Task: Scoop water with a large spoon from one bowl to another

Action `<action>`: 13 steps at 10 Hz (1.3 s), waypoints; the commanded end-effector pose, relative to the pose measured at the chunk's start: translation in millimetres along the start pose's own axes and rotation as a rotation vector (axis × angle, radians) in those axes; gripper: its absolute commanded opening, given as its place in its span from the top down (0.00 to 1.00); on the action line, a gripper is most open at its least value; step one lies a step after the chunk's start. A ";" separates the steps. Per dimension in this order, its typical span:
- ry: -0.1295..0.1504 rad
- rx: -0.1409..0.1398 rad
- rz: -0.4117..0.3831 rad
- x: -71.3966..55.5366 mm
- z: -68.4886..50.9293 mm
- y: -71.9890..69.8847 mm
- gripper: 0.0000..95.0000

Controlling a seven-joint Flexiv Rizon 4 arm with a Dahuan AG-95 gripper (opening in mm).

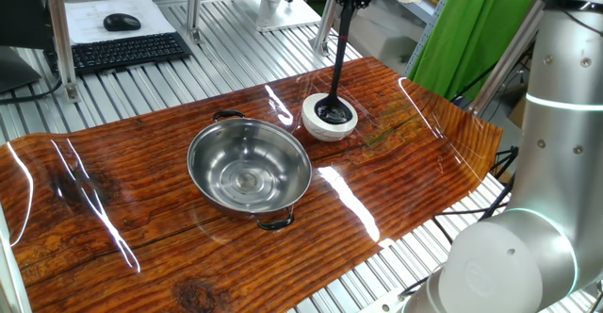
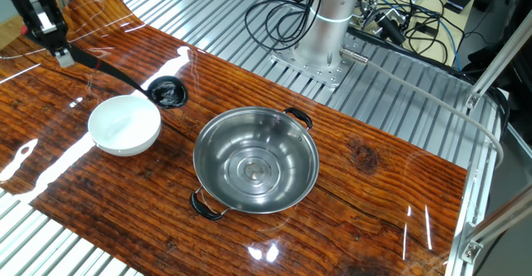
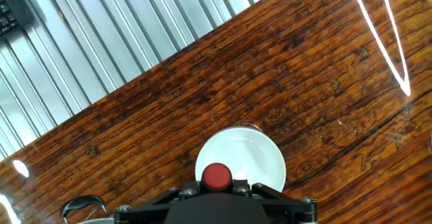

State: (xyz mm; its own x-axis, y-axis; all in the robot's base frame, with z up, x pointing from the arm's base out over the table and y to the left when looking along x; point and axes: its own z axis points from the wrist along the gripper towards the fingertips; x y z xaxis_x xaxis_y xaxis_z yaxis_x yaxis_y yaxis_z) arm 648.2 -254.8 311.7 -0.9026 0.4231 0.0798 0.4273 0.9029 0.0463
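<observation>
Jaws (image 1: 349,0) clamp the large spoon (image 1: 337,63), its cup hiding the white bowl's (image 1: 329,126) inside.

the worktop (image 1: 141,209) is bare on the steel bowl's (image 1: 250,167) far side from the white bowl (image 1: 329,123), a broad open stretch of wood. the two bowls stand near each other with only a narrow strip of worktop between, and the steel bowl's loop handles (image 2: 298,116) stick out at the rim. the ladle (image 2: 166,92), held in the hand (image 2: 62,56), slants over the white bowl, its handle crossing the air there. beyond the worktop's edge stands a keyboard (image 1: 130,52) and a metal post (image 1: 58,30).
</observation>
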 end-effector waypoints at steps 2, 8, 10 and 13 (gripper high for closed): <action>-0.001 -0.003 0.005 -6.1 -0.6 -3.0 1.00; -0.012 -0.005 0.004 -17.4 -4.5 -8.7 1.00; -0.017 -0.004 -0.006 -24.0 -9.7 -13.6 1.00; -0.037 -0.004 -0.002 -25.9 -9.5 -14.8 1.00</action>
State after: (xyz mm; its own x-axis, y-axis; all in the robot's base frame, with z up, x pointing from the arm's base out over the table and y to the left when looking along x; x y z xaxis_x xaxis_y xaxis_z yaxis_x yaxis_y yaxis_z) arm 667.9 -280.4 320.1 -0.9048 0.4229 0.0495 0.4252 0.9036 0.0516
